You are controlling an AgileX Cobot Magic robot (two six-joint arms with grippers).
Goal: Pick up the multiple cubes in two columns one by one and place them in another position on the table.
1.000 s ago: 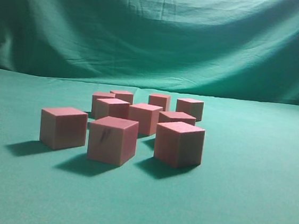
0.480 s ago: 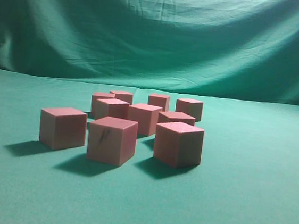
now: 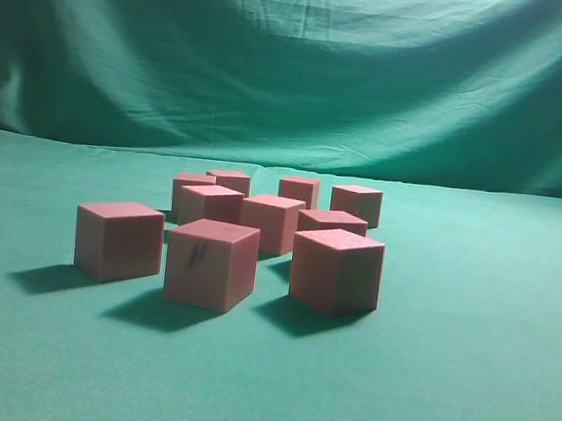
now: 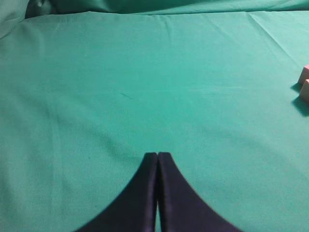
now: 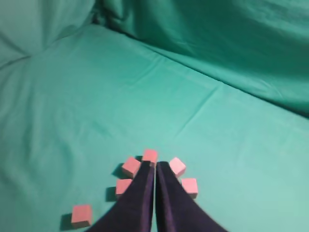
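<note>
Exterior view: cubes (image 3: 211, 263) clustered mid-table (image 3: 463, 391), loosely scattered, no arm visible. Left gripper (image 4: 157, 155) closed, empty, over bare cloth, cubes at far right edge. Right gripper (image 5: 155, 165) closed, empty, high above cluster. To grip cleanly: open wide, start with an outer cube, descend square between neighbours, avoid nudging adjacent ones.
</note>
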